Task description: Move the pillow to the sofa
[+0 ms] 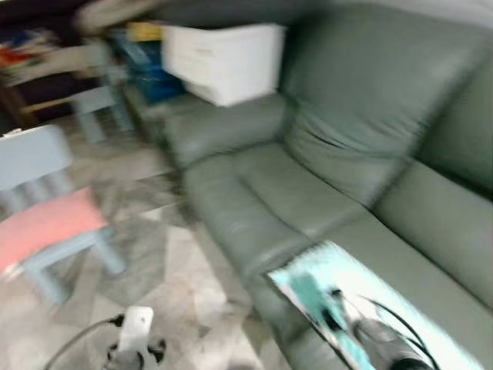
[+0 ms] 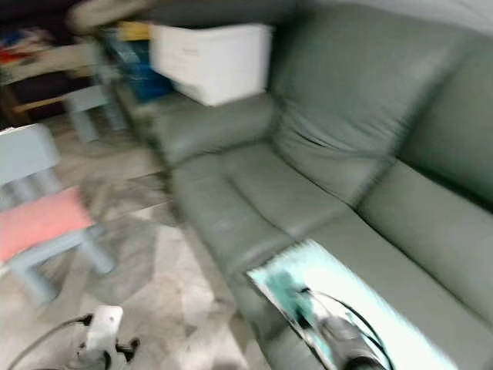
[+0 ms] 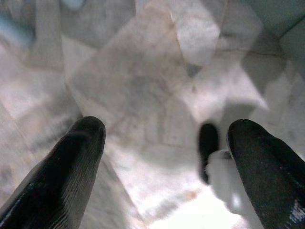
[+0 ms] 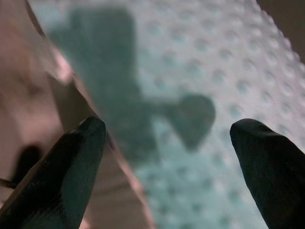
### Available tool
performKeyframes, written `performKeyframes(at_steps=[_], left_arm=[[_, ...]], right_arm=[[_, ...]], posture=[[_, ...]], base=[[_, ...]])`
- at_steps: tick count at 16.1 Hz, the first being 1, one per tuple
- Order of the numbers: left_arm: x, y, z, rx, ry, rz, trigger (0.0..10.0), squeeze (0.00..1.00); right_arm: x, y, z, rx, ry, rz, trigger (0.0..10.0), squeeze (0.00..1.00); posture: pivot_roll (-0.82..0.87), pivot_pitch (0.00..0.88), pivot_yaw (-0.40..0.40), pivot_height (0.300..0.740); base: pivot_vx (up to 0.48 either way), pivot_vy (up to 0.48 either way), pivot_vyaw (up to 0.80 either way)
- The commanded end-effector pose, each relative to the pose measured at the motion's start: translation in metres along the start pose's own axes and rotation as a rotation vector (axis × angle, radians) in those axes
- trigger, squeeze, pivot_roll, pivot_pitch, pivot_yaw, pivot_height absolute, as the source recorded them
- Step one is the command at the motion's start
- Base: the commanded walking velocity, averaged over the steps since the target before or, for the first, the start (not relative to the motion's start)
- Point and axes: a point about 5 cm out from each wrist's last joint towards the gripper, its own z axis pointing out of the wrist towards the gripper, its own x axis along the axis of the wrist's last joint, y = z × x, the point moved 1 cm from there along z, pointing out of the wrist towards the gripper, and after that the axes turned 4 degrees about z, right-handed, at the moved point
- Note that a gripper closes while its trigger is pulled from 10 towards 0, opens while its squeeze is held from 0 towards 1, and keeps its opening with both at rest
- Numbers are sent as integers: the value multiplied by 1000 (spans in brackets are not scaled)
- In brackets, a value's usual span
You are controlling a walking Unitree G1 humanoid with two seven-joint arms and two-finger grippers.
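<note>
The head views were blurred. A grey-green sofa (image 1: 339, 177) ran from the upper middle of the frame down to the lower right, and the pillow (image 1: 370, 297), pale turquoise with a dotted surface and the right gripper's darker shadow on it, lay on the front edge of its seat at the lower right. The right gripper (image 4: 169, 164) hung just above the pillow with its two black fingers (image 4: 71, 162) spread wide, pinching nothing. At the bottom left of the frame the left gripper (image 3: 164, 167) hovered over the marbled floor (image 3: 143, 81), its fingers likewise spread apart and empty. A white box (image 1: 227, 62) sat on the sofa's arm at the upper middle, and a small blue chair (image 1: 46, 208) with a pink cushion on its seat stood at the left edge.
</note>
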Motion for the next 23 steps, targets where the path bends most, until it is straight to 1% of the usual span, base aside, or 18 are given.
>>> performKeyframes(at_steps=[1, 10, 13, 23], left_arm=[[1, -9, 0, 27, -1, 15, 10000, 0], [1, -12, 0, 31, -5, 29, 10000, 0], [1, -12, 0, 34, -8, 26, 10000, 0], [3, -13, 0, 35, -5, 34, 10000, 0]], right_arm=[[14, -12, 3, 33, 40, -6, 10000, 0], [12, -13, 3, 38, 39, 1, 10000, 0], [12, -13, 3, 38, 40, 3, 10000, 0], [10, -13, 2, 38, 37, 2, 10000, 0]], posture=[[-37, 0, 22, 740], [-44, 0, 34, 740], [-42, 0, 29, 740], [-43, 0, 34, 740]], base=[[0, 0, 800], [0, 0, 782], [0, 0, 0], [0, 460, 0]])
